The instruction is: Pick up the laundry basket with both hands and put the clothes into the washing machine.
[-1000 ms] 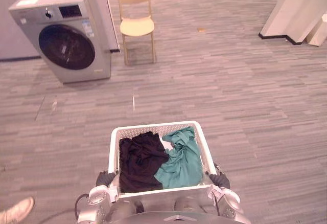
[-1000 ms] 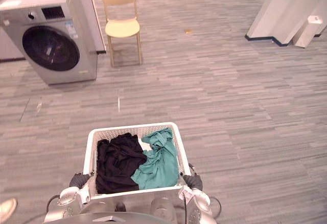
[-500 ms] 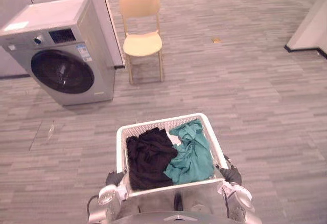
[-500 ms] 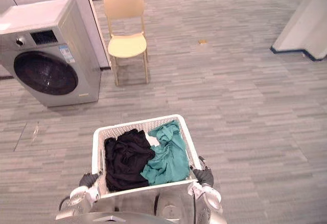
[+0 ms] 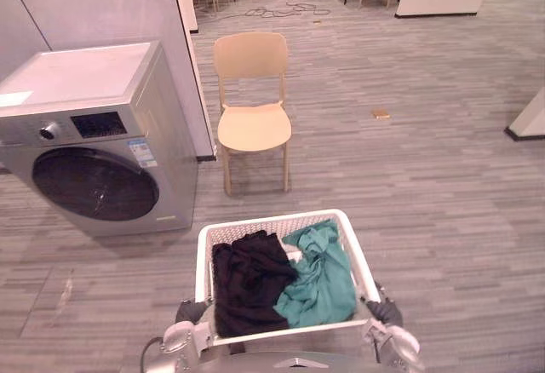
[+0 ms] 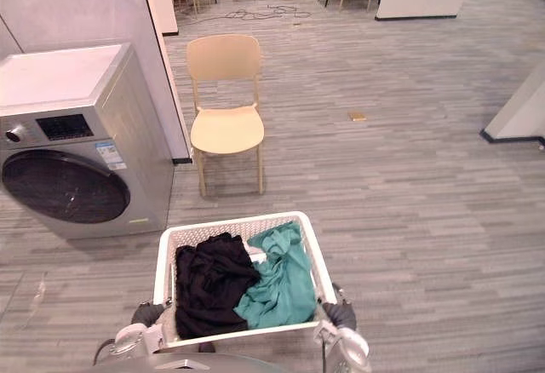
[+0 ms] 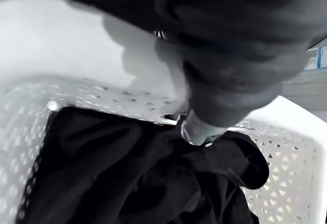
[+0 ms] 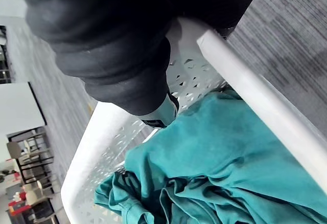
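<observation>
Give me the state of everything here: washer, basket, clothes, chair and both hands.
Washing machine: door shut.
Laundry basket: held at both sides, loaded with clothes.
Black garment: crumpled in the basket's left half.
Teal garment: crumpled in its right half.
Chair: upright, seat empty.
Left hand: gripping the basket's left rim.
Right hand: gripping its right rim.

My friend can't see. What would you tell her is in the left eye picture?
A white perforated plastic laundry basket, gripped at its sides by the robot's left hand and right hand, holds a black garment beside a teal garment. Ahead stand a silver front-loading washing machine, door shut, and a pale yellow chair.
</observation>
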Controlling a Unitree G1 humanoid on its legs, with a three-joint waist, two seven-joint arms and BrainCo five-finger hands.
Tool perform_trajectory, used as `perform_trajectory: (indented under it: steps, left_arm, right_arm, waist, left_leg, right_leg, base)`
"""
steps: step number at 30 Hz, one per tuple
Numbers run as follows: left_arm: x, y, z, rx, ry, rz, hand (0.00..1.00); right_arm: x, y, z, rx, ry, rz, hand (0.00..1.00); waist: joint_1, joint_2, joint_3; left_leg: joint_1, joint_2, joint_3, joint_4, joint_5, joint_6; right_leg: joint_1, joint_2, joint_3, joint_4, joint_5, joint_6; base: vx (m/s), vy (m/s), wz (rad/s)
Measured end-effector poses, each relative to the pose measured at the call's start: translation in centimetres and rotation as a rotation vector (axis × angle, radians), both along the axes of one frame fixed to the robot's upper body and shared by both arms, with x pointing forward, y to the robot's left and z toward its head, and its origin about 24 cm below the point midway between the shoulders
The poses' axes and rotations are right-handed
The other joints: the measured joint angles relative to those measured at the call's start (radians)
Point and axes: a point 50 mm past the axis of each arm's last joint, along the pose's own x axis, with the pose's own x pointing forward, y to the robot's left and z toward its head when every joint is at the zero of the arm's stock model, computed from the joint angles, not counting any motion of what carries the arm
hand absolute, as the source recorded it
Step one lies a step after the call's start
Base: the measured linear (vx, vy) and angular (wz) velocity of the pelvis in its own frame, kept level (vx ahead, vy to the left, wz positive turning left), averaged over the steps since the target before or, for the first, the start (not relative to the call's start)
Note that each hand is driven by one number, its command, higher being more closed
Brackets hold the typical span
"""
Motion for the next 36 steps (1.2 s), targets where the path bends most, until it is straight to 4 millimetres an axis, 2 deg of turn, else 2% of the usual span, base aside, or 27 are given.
perform_trajectory:
  steps: [2,4,5,6,7,8,9,10,11,13,14,15,16,17,18,19,20,21,22,23,24,25,26,27,29,33,36]
  left_arm:
    - [1.3,0.4,0.5,0.015,-0.049,-0.008,1.0]
    - [2.9,0.2,1.2,0.015,-0.094,-0.026,1.0]
    - [4.0,-0.3,1.6,0.012,-0.125,-0.048,1.0]
    - [4.3,-0.4,1.8,0.009,-0.134,-0.055,1.0]
    - [4.3,-0.3,1.8,0.01,-0.139,-0.055,1.0]
    - [4.2,-0.4,1.7,0.008,-0.133,-0.057,1.0]
    - [4.1,-1.3,1.6,-0.015,-0.129,-0.063,1.0]
    - [4.2,-1.5,1.7,-0.016,-0.132,-0.068,1.0]
    - [4.1,-2.2,1.6,-0.034,-0.129,-0.071,1.0]
    - [3.6,-2.8,1.4,-0.056,-0.114,-0.06,1.0]
    - [3.3,-2.7,1.3,-0.06,-0.107,-0.049,1.0]
    - [2.9,-2.6,1.2,-0.075,-0.098,-0.021,1.0]
    - [2.6,-2.3,1.1,-0.085,-0.094,0.005,1.0]
    - [2.4,-2.1,1.2,-0.094,-0.101,0.029,1.0]
    - [2.4,-2.1,1.2,-0.096,-0.103,0.032,1.0]
    - [2.3,-2.2,1.2,-0.098,-0.103,0.035,1.0]
    - [2.1,-2.5,1.2,-0.107,-0.1,0.039,1.0]
    - [2.1,-2.7,1.2,-0.113,-0.1,0.041,1.0]
    - [2.2,-2.7,1.3,-0.111,-0.108,0.035,1.0]
    - [2.2,-3.1,1.3,-0.125,-0.115,0.026,1.0]
    - [2.2,-3.5,1.4,-0.131,-0.114,0.014,1.0]
    - [2.1,-4.0,1.2,-0.136,-0.101,-0.017,1.0]
    - [2.1,-4.0,1.2,-0.13,-0.097,-0.032,1.0]
    - [2.1,-4.0,1.2,-0.127,-0.096,-0.043,1.0]
    - [2.5,-4.0,1.4,-0.123,-0.111,-0.082,1.0]
    - [4.4,-3.9,2.2,-0.091,-0.163,-0.155,1.0]
    - [7.1,-5.3,3.4,-0.078,-0.228,-0.254,1.0]
  right_arm:
    - [0.5,0.3,0.5,-0.001,-0.037,0.002,1.0]
    - [1.2,0.2,1.2,-0.012,-0.075,0.003,1.0]
    - [1.6,-0.2,2.1,-0.029,-0.115,-0.013,1.0]
    - [1.7,-0.3,2.4,-0.035,-0.129,-0.017,1.0]
    - [1.7,-0.2,2.4,-0.033,-0.133,-0.019,1.0]
    - [1.7,-0.2,2.4,-0.031,-0.13,-0.022,1.0]
    - [1.5,-0.9,2.5,-0.052,-0.127,-0.04,1.0]
    - [1.5,-1.2,2.7,-0.061,-0.133,-0.054,1.0]
    - [1.6,-1.5,3.3,-0.08,-0.149,-0.066,1.0]
    - [1.4,-1.9,3.7,-0.104,-0.154,-0.072,1.0]
    - [1.3,-1.8,3.8,-0.108,-0.152,-0.063,1.0]
    - [1.6,-1.6,4.1,-0.111,-0.167,-0.047,1.0]
    - [2.1,-1.4,4.4,-0.115,-0.185,-0.027,1.0]
    - [2.8,-0.9,4.6,-0.113,-0.201,0.006,1.0]
    - [3.0,-1.0,4.8,-0.12,-0.205,0.017,1.0]
    - [3.2,-1.2,4.9,-0.132,-0.207,0.027,1.0]
    - [3.6,-1.3,5.2,-0.143,-0.217,0.04,1.0]
    - [3.9,-1.5,5.5,-0.154,-0.226,0.046,1.0]
    - [4.5,-1.5,6.0,-0.166,-0.249,0.044,1.0]
    - [4.8,-1.8,6.5,-0.182,-0.268,0.037,1.0]
    - [4.9,-2.1,6.7,-0.197,-0.271,0.033,1.0]
    - [5.0,-2.5,6.8,-0.211,-0.265,0.033,1.0]
    - [5.1,-2.3,6.7,-0.206,-0.264,0.021,1.0]
    - [5.2,-2.3,6.9,-0.209,-0.27,0.022,1.0]
    - [6.0,-2.5,7.3,-0.213,-0.293,0.017,1.0]
    - [8.2,-3.0,7.4,-0.21,-0.303,0.016,1.0]
    - [10.5,-4.8,9.2,-0.282,-0.337,0.036,1.0]
  waist:
    - [-0.014,0.037,0.024]
    - [-0.029,0.046,0.03]
    - [-0.042,0.064,0.043]
    - [-0.04,0.069,0.046]
    - [-0.026,0.063,0.04]
    - [-0.032,0.063,0.037]
    - [-0.047,0.08,0.026]
    - [-0.043,0.088,0.023]
    - [-0.046,0.102,0.026]
    - [-0.063,0.12,0.033]
    - [-0.06,0.129,0.037]
    - [-0.046,0.142,0.041]
    - [-0.034,0.145,0.047]
    - [-0.021,0.151,0.061]
    - [-0.013,0.154,0.064]
    - [0.01,0.151,0.064]
    - [0.036,0.148,0.064]
    - [0.042,0.149,0.063]
    - [0.052,0.147,0.061]
    - [0.05,0.152,0.056]
    - [0.047,0.166,0.05]
    - [0.038,0.183,0.049]
    - [0.019,0.144,0.046]
    - [0.016,0.121,0.042]
    - [0.014,0.097,0.039]
    - [0.014,0.099,0.043]
    - [-0.003,0.135,0.057]
  left_leg:
    - [0.122,0.022,-0.052,-0.077,-0.023,0.012]
    - [0.179,0.029,-0.089,-0.105,-0.029,0.017]
    - [0.252,0.047,-0.113,-0.136,-0.07,0.009]
    - [0.28,0.058,-0.116,-0.145,-0.097,-0.002]
    - [0.316,0.057,-0.121,-0.154,-0.133,-0.011]
    - [0.343,0.065,-0.14,-0.15,-0.164,-0.014]
    - [0.37,0.096,-0.188,-0.141,-0.179,-0.014]
    - [0.365,0.103,-0.191,-0.112,-0.175,-0.018]
    - [0.335,0.111,-0.198,-0.026,-0.16,-0.036]
    - [0.277,0.131,-0.209,0.174,-0.091,-0.107]
    - [0.209,0.149,-0.213,0.361,-0.009,-0.162]
    - [0.129,0.174,-0.21,0.553,0.131,-0.206]
    - [0.058,0.209,-0.188,0.713,0.171,-0.207]
    - [-0.026,0.245,-0.159,0.874,0.145,-0.16]
    - [-0.061,0.261,-0.149,0.921,0.123,-0.136]
    - [-0.116,0.283,-0.109,0.919,0.067,-0.106]
    - [-0.154,0.295,-0.053,0.816,0.009,-0.098]
    - [-0.167,0.291,-0.036,0.729,-0.015,-0.097]
    - [-0.172,0.257,-0.022,0.467,-0.036,-0.097]
    - [-0.156,0.219,-0.035,0.15,0.031,-0.112]
    - [-0.154,0.21,-0.055,0.04,0.126,-0.112]
    - [-0.136,0.208,-0.057,-0.024,0.203,-0.117]
    - [-0.109,0.166,-0.047,-0.055,0.202,-0.105]
    - [-0.095,0.145,-0.04,-0.083,0.203,-0.103]
    - [-0.081,0.123,-0.016,-0.133,0.199,-0.09]
    - [-0.078,0.124,0.033,-0.176,0.199,-0.089]
    - [-0.135,0.149,0.051,-0.201,0.208,-0.08]
  right_leg:
    - [-0.152,0.084,-0.058,-0.068,-0.121,0.005]
    - [-0.207,0.107,-0.108,-0.215,-0.155,0.023]
    - [-0.231,0.114,-0.186,-0.41,-0.143,0.033]
    - [-0.241,0.127,-0.215,-0.497,-0.114,0.033]
    - [-0.265,0.149,-0.22,-0.677,-0.027,0.028]
    - [-0.265,0.16,-0.203,-0.731,0.096,0.003]
    - [-0.251,0.178,-0.213,-0.693,0.101,-0.029]
    - [-0.25,0.176,-0.217,-0.67,0.077,-0.042]
    - [-0.241,0.154,-0.247,-0.629,0.043,-0.054]
    - [-0.162,0.157,-0.279,-0.638,0.006,-0.066]
    - [-0.094,0.175,-0.291,-0.685,-0.012,-0.068]
    - [-0.032,0.201,-0.292,-0.732,-0.02,-0.08]
    - [0.014,0.228,-0.288,-0.768,-0.032,-0.092]
    - [0.084,0.253,-0.27,-0.811,-0.082,-0.103]
    - [0.111,0.26,-0.263,-0.823,-0.091,-0.102]
    - [0.154,0.258,-0.237,-0.847,-0.106,-0.096]
    - [0.186,0.248,-0.208,-0.876,-0.112,-0.09]
    - [0.195,0.242,-0.196,-0.891,-0.114,-0.087]
    - [0.198,0.224,-0.174,-0.906,-0.117,-0.069]
    - [0.192,0.219,-0.156,-0.901,-0.12,-0.035]
    - [0.185,0.227,-0.15,-0.885,-0.13,-0.019]
    - [0.188,0.238,-0.132,-0.842,-0.166,0.013]
    - [0.184,0.196,-0.115,-0.808,-0.181,0.03]
    - [0.179,0.177,-0.086,-0.804,-0.184,0.035]
    - [0.175,0.163,-0.012,-0.844,-0.179,0.045]
    - [0.158,0.16,0.071,-0.914,-0.147,0.066]
    - [0.074,0.182,0.095,-0.923,-0.104,0.079]
  base:
    - [0.6,0.067,0.16]
    - [0.64,-0.021,0.68]
    - [0.7,-0.053,0.79]
    - [0.7,-0.085,0.51]
    - [0.59,-0.129,0.26]
    - [0.73,-0.198,0.51]
    - [0.64,-0.19,0.57]
    - [0.5,-0.168,0.6]
    - [0.58,-0.217,0.55]
    - [0.63,-0.245,0.56]
    - [0.53,-0.187,0.09]
    - [0.5,-0.157,-0.19]
    - [0.44,-0.106,-0.5]
    - [0.33,-0.08,-0.43]
    - [0.38,-0.083,-0.44]
    - [0.34,-0.046,-0.55]
    - [0.32,-0.02,-0.61]
    - [0.3,0.036,-0.67]
    - [0.39,0.102,-0.52]
    - [0.34,0.1,-0.44]
    - [0.48,0.18,-0.27]
    - [0.4,0.136,-0.01]
    - [0.46,0.149,-0.02]
    - [0.26,0.041,-0.03]
    - [0.29,0.06,-0.25]
    - [0.15,0.036,-0.46]
    - [-0.01,-0.004,-0.35]
